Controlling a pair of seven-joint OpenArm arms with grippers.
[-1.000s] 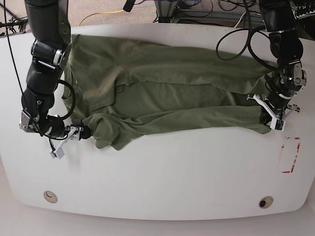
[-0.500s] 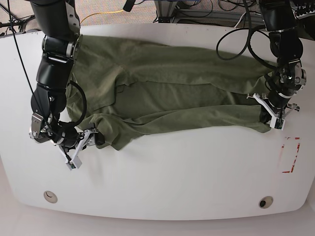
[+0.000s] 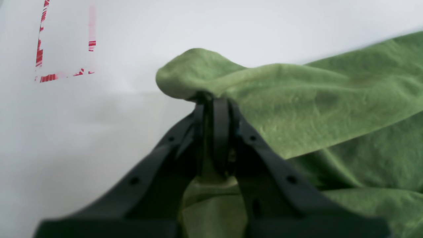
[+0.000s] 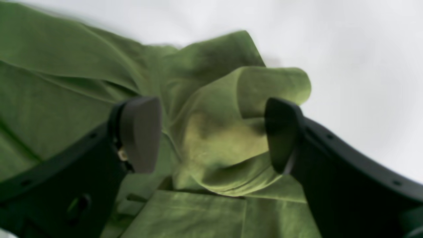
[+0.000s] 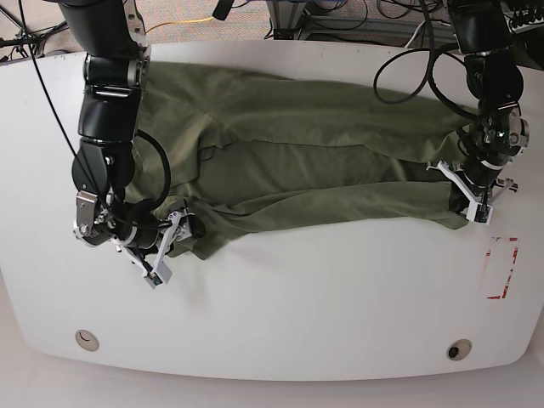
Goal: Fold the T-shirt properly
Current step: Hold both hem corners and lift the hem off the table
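Olive T-shirt (image 5: 314, 161) lay spread wide across the white worktop (image 5: 323, 297), right pincer (image 5: 170, 246) at its bunched near corner, left pincer (image 5: 473, 201) at the opposite end, red marks (image 5: 501, 268) beside it

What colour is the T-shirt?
Plain olive green, no print. The T-shirt shows best in the base view.

1. Left black two-finger gripper (image 3: 216, 132): jaws pressed together on a fold of the olive-green thin cloth T-shirt (image 3: 330, 109); cloth bulges just past the fingertips.
2. Right black two-finger gripper (image 4: 211, 132): jaws spread wide, bunched shirt cloth between the pads (image 4: 140, 132), touching neither.
3. Base view: right arm (image 5: 106, 127) reaches down, wrist bent; left arm (image 5: 493, 93) hangs near upright.
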